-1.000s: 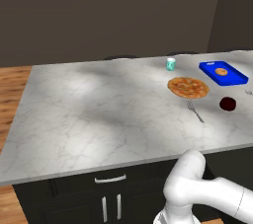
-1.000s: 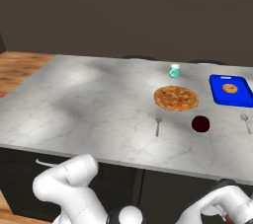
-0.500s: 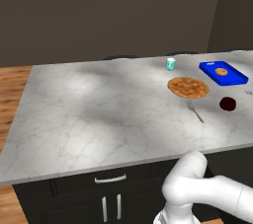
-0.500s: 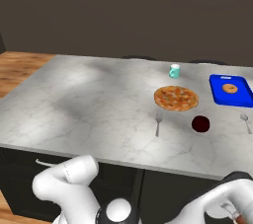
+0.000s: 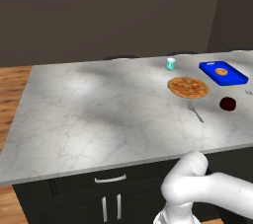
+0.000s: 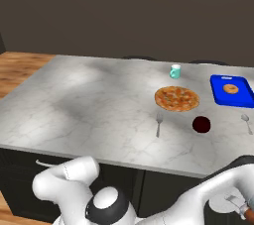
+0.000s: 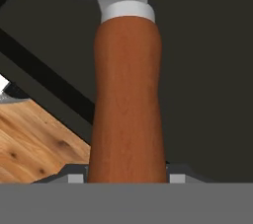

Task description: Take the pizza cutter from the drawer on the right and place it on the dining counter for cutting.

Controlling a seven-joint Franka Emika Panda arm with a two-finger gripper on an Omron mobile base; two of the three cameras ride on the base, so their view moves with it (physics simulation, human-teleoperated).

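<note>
Holding the pizza cutter [image 7: 127, 94] by its brown wooden handle, my fingers [image 7: 74, 177] closed narrow on either side of it. Its round blade is showing at the low right corner of the right base view, below the worktop [image 6: 99, 105] edge, so I'm reading the cutter as out of the drawer and still to be carried up. Compared with half a second ago, my forearm is sitting higher and further right; pizza [image 6: 176, 98], fork [image 6: 158, 124] and blue tray [image 6: 233, 91] haven't moved.

one fork [image 6: 158, 124], one spoon [image 6: 245, 122]
</note>
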